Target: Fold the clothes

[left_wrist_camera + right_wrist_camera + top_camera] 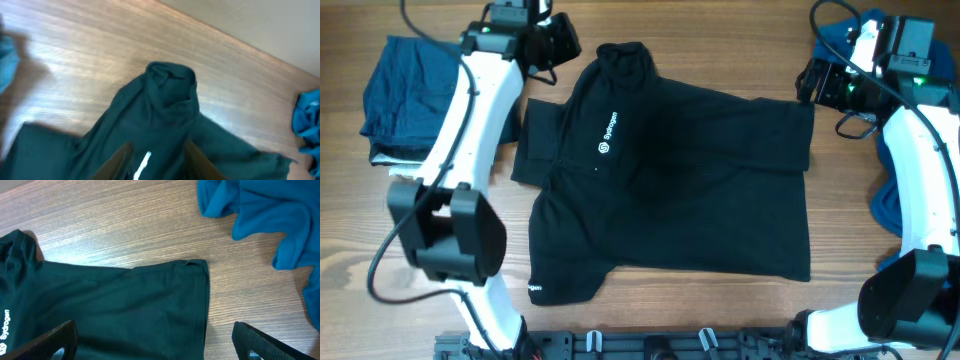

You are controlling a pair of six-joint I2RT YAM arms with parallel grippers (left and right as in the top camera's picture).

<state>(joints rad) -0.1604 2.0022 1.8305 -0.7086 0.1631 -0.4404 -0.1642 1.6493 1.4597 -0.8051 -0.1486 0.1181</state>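
The black shirt (670,180) lies spread flat in the middle of the table, collar (622,56) at the far side, white logo (608,135) facing up. My left gripper (560,46) hovers just left of the collar. In the left wrist view its fingers (117,162) stand apart over the black shirt (165,115), with nothing pinched between them. My right gripper (812,82) sits off the shirt's far right corner. In the right wrist view it (160,345) is wide open above the black shirt's edge (200,295). A bright blue garment (260,215) lies crumpled beyond it.
A folded dark blue garment (405,95) rests at the far left of the table. The bright blue garment (888,200) is bunched along the right side under the right arm. Bare wood (880,320) surrounds the shirt.
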